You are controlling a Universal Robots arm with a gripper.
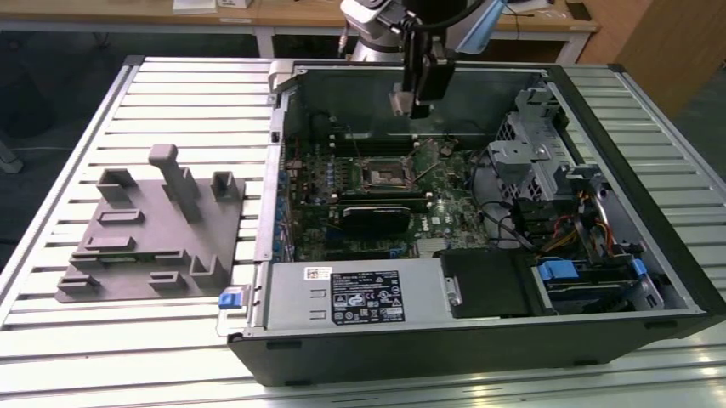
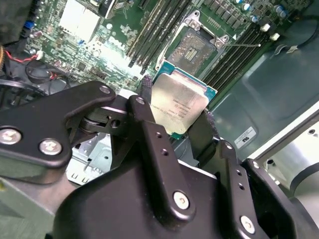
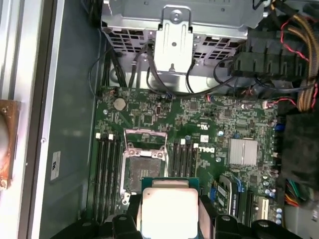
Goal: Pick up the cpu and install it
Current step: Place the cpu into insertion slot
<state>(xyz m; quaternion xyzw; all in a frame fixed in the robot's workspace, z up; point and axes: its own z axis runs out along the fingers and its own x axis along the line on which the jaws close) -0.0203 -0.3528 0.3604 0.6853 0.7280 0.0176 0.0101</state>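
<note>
Ribbed metal desk (image 1: 114,340) carries an open black computer case (image 1: 477,361) lying on its side in the exterior view, with a grey moulded fixture (image 1: 148,246) well apart on the exterior view's left. The robot arm's black two-fingered tool (image 1: 411,100) hangs inside the case over the far part of the green motherboard (image 1: 448,208), above the dark square socket (image 1: 383,174). A large silver box with a white label (image 1: 357,293) lies along the case's near side.

In the second wrist view, the tool (image 2: 174,107) is clamped on the small square cpu (image 2: 182,97) with a silvery metal top, its fingers (image 2: 145,92) pressing opposite edges. The cpu is held in the air, tilted and apart from the uncovered socket (image 2: 195,47), which sits between rows of black memory slots (image 2: 159,25).

In the first wrist view, the cpu (image 3: 168,211) shows between the fingers, near the socket (image 3: 142,167). A silver finned heat sink (image 3: 242,152) sits on the board, and a perforated metal drive cage (image 3: 174,30) stands beyond it.
</note>
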